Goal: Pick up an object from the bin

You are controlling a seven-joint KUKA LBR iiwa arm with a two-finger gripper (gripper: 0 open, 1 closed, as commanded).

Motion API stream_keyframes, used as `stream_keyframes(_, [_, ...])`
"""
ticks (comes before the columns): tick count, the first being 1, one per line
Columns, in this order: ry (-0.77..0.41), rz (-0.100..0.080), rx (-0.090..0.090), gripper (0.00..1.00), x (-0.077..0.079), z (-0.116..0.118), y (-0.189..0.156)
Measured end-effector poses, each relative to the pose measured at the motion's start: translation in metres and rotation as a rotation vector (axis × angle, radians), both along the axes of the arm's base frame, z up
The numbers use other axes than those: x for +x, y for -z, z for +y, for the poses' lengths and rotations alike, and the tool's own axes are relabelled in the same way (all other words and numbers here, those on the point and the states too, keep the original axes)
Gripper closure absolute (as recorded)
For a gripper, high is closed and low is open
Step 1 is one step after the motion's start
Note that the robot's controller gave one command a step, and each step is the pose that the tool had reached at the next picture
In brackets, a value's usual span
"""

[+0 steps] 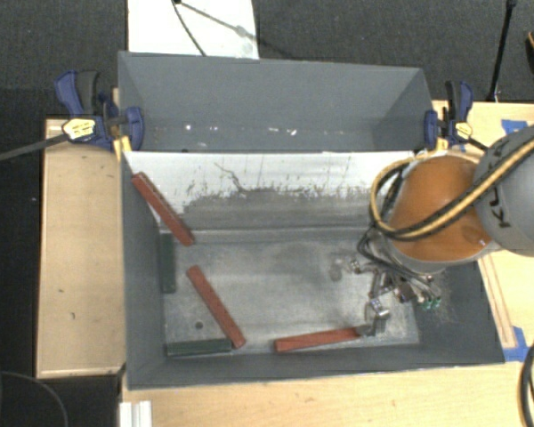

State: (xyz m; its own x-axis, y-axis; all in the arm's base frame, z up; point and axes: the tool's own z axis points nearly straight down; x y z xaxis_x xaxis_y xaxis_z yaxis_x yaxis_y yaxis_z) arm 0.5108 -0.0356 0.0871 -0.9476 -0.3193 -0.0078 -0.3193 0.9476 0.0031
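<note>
My gripper (374, 317) hangs low in the bin's front right part, under the arm's orange cover. Its tip is just above the right end of a flat red-brown stick (316, 339), which lies almost level along the front wall. I cannot tell whether the tip touches that stick. Nothing shows held in the gripper.
A second red-brown stick (215, 305) lies slantwise left of centre. A third red-brown stick (160, 207) leans along the left wall at the back. One dark green stick (166, 263) lies by the left wall, and another dark green stick (198, 349) in the front left corner.
</note>
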Motion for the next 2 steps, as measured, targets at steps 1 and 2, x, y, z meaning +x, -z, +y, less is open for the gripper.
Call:
stream_keyframes(1, [-0.025, -0.005, -0.002, 0.00, -0.028, 0.075, 0.012])
stream_keyframes(2, [-0.027, -0.003, -0.008, 0.00, -0.021, -0.017, 0.016])
